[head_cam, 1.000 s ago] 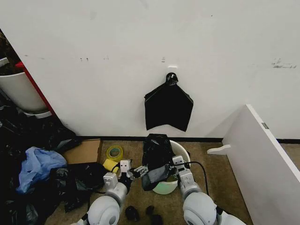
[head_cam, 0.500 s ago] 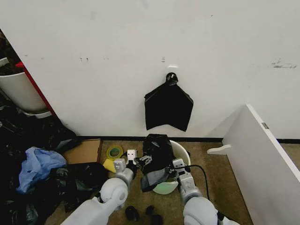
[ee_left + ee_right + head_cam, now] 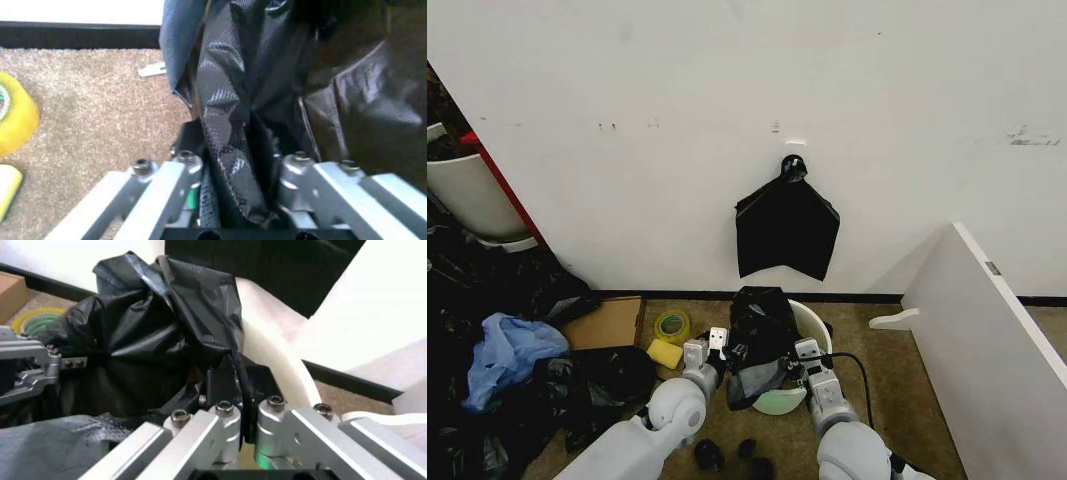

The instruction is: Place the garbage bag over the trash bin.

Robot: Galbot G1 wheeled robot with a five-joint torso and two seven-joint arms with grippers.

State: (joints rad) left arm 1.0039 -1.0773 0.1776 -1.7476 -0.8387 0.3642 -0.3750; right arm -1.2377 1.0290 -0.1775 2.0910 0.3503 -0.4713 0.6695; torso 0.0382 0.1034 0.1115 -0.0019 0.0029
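Both my claws, left (image 3: pixel 730 352) and right (image 3: pixel 795 368), pinch the bag (image 3: pixel 760 325) bunched over the bin's (image 3: pixel 812 322) near rim, the bin's mouth lying beyond toward the wall.

head high, wrists close, sharing garbage bag (image 3: pixel 760 330)

Arms: rounded, glossy light-grey shells
Right arm: thin black cable (image 3: pixel 852 357)
End effector links: silver metal bars, dark hex screws

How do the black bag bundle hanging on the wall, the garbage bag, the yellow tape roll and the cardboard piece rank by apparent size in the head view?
1. Black bag bundle
2. Garbage bag, smaller
3. Cardboard piece, partly covered, so unsure against the garbage bag
4. Yellow tape roll
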